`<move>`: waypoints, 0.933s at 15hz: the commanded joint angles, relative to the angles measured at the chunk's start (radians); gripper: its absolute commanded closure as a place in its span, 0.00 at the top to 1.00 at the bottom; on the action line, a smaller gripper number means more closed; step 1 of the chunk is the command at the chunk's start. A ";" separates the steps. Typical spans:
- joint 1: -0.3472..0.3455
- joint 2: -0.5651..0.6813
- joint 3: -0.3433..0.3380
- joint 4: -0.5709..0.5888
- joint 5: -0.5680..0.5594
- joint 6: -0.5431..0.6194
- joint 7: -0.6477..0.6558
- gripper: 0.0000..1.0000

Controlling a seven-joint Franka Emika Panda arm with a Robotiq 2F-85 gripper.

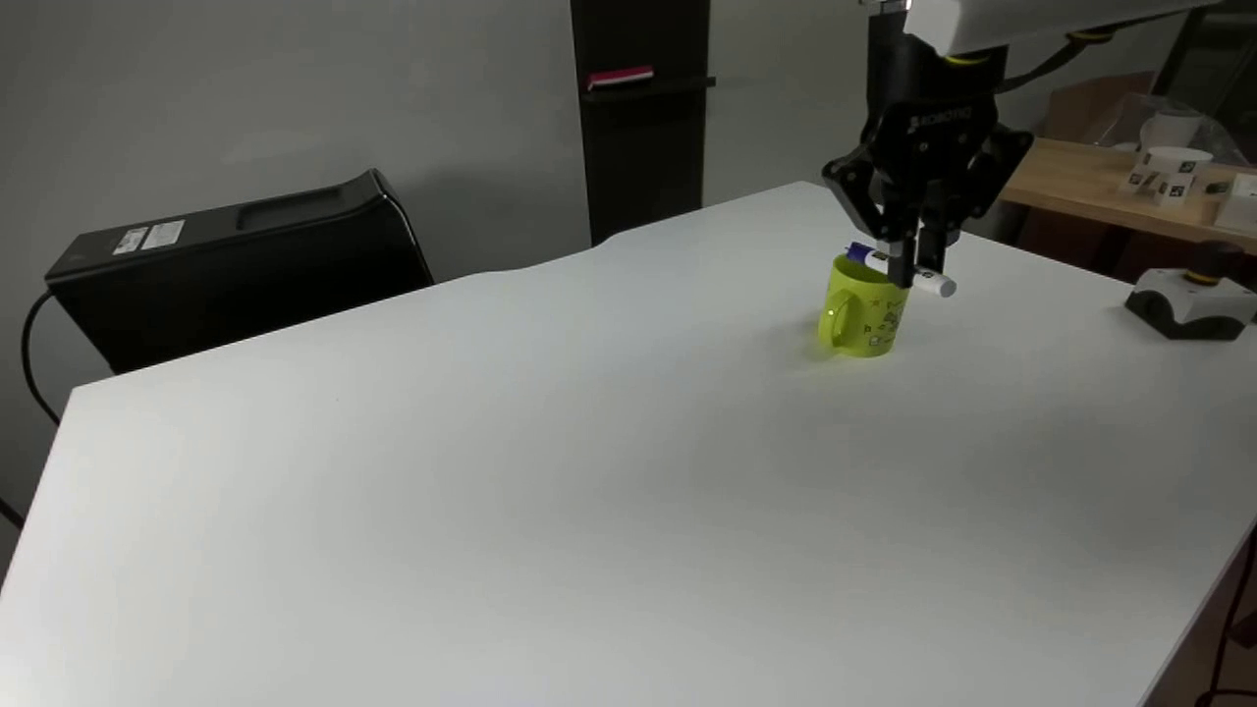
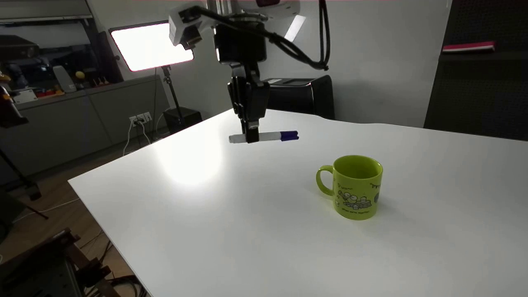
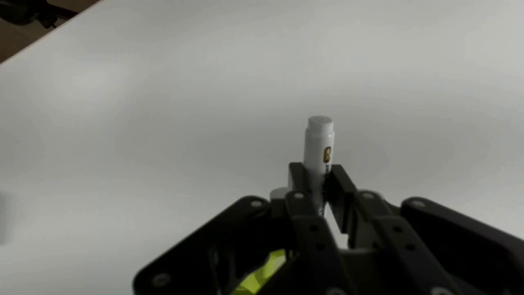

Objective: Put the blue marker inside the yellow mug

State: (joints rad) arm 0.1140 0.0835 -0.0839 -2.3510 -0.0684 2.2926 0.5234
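Observation:
The blue marker (image 1: 874,258) has a white barrel and a dark blue cap. My gripper (image 2: 251,134) is shut on its barrel and holds it nearly level above the table. In an exterior view the blue cap end points right, toward the mug's side, and the marker (image 2: 270,136) is apart from the mug. The yellow mug (image 2: 357,194) stands upright on the table with its handle toward the gripper side. In an exterior view the mug (image 1: 864,309) is partly behind the marker. In the wrist view the marker's white end (image 3: 318,147) sticks out past the fingers, and the mug (image 3: 262,274) is mostly hidden behind the gripper.
The white table (image 1: 491,491) bears the mug. A white and black button box (image 1: 1193,302) sits near a table edge. A black machine (image 1: 236,265) stands behind the table. A lit panel on a stand (image 2: 150,46) is in the background. Cables hang from the arm.

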 commanded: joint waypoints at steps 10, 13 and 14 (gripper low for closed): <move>-0.156 0.072 -0.030 0.086 0.041 -0.007 -0.029 0.05; -0.166 0.086 -0.034 0.109 0.044 0.008 -0.046 0.05; -0.170 0.093 -0.034 0.117 0.048 0.018 -0.059 0.05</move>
State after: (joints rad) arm -0.0472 0.1483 -0.1151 -2.2777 -0.0375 2.3027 0.4909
